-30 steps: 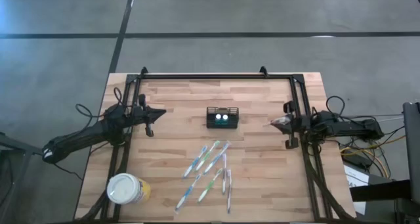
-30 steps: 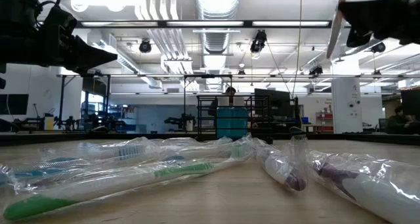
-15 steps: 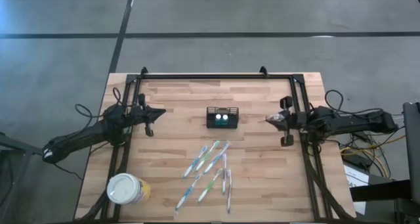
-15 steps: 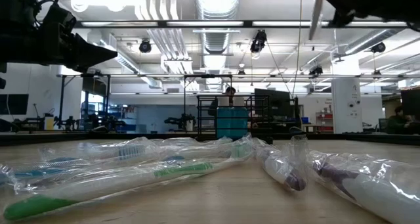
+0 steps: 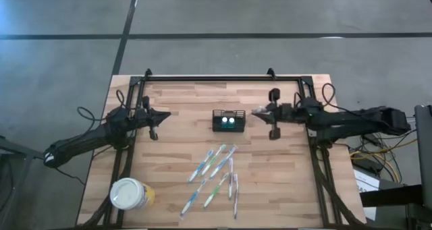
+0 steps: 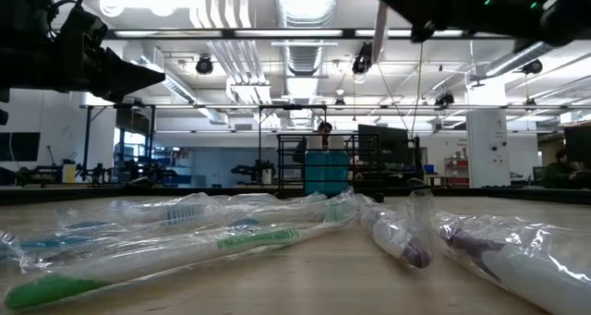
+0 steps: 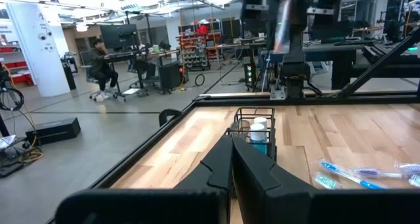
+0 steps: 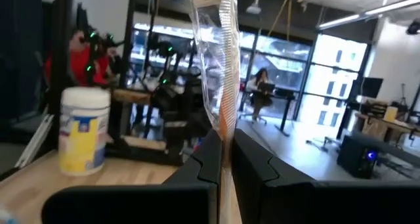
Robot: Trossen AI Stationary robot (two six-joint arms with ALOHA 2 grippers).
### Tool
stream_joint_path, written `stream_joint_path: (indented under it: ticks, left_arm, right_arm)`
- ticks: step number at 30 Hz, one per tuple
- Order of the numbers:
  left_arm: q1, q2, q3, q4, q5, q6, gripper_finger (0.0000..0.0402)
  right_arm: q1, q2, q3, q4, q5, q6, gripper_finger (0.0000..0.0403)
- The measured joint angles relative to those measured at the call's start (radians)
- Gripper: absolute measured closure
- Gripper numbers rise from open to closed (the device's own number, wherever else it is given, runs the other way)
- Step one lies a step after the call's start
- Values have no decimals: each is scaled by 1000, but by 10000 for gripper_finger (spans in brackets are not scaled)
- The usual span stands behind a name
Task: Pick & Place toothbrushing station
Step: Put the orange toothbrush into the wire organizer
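The black slotted caddy stands on the table's middle and holds two small white-capped bottles; it also shows in the left wrist view. My right gripper hovers just right of the caddy, shut on a plastic-wrapped toothbrush. In the low view the brush shows as a pale strip high above the table. My left gripper waits shut and empty left of the caddy, its fingers pointing at it. My right gripper pinches the wrapped toothbrush between its two fingers, over the clear wrapper. The fingers come level from the table's right side and lie across the brush. The brush stands roughly upright, lifted clear of the table. Which part of the brush they have is hidden.
Several wrapped toothbrushes lie loose on the near middle of the table and fill the low view's foreground. A round white-lidded yellow tub stands at the near left corner. A black frame rail runs along the far edge.
My right gripper has carried the wrapped toothbrush toward the table's left and slightly toward the far edge. It now stands close beside the caddy and is still shut on the brush, which stays clear of the table.
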Motion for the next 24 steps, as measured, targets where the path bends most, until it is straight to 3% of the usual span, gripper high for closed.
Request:
stream_joint_path:
  ticks: [5,8,24]
  left_arm:
    - [0,0,0,-12,0,0,388]
    - [0,0,0,-20,0,0,388]
    - [0,1,-2,-22,0,-20,388]
  right_arm:
    - [-109,151,-47,217,-89,74,390]
    - [-147,226,-53,245,-90,92,390]
    - [-176,514,-53,458,-33,88,390]
